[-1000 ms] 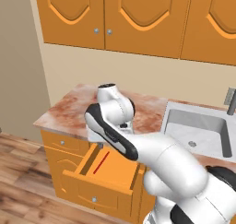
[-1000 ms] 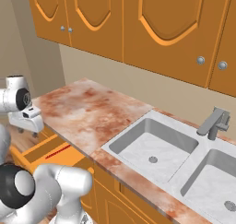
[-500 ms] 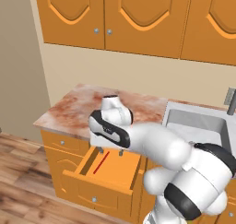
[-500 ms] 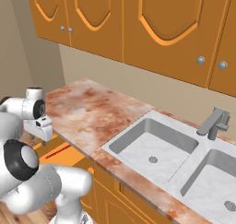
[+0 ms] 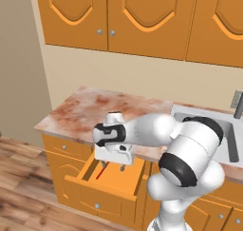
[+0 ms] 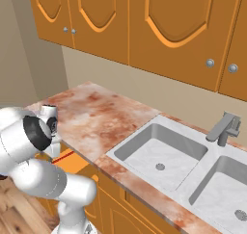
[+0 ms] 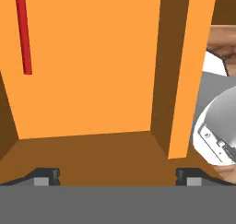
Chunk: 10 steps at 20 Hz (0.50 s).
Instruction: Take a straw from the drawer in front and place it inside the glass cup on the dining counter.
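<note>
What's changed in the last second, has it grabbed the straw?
No. The arm has swung down, bringing the end effector low over the open drawer; its fingers are apart and empty. The straw stays lying on the drawer floor, untouched. Drawer, counter and sink are unchanged.

No text, label or number is readable anywhere.

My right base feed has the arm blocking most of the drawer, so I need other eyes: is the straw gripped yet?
Observer: No. The hand view shows the jaws open, with nothing between them.
Operator: Where is the straw, then?
Observer: The straw lies flat on the floor of the drawer, at the upper left of the hand view, apart from both tips.
Operator: Is the drawer out far enough?
Observer: In the left base view it is pulled well out, with the jaws above its opening.
</note>
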Motion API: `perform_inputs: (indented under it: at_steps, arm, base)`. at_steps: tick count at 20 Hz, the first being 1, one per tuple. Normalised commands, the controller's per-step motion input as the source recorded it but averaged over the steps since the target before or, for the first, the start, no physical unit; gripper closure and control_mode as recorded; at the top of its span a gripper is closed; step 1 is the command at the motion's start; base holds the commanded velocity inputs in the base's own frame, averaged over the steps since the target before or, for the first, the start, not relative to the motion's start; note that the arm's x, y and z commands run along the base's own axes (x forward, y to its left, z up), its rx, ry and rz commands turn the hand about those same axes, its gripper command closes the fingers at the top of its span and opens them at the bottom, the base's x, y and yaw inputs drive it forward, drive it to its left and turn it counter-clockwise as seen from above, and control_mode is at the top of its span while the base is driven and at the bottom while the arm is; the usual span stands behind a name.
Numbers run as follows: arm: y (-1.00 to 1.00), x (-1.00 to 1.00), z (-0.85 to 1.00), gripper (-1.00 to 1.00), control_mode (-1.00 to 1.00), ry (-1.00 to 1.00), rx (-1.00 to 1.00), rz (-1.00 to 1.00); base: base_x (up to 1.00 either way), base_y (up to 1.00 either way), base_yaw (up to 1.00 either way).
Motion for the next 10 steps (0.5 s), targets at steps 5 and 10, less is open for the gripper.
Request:
perform_inputs:
  at_steps: [5, 10]
  arm:
    - [0.16, 0.00, -0.62, -1.00, -1.00, 0.07, 0.00, -0.11]
    - [0.09, 0.00, -0.47, -1.00, -1.00, 0.03, 0.00, -0.10]
  base:
    - [0.00, 0.00, 0.00]
    - [0.00, 0.00, 0.00]
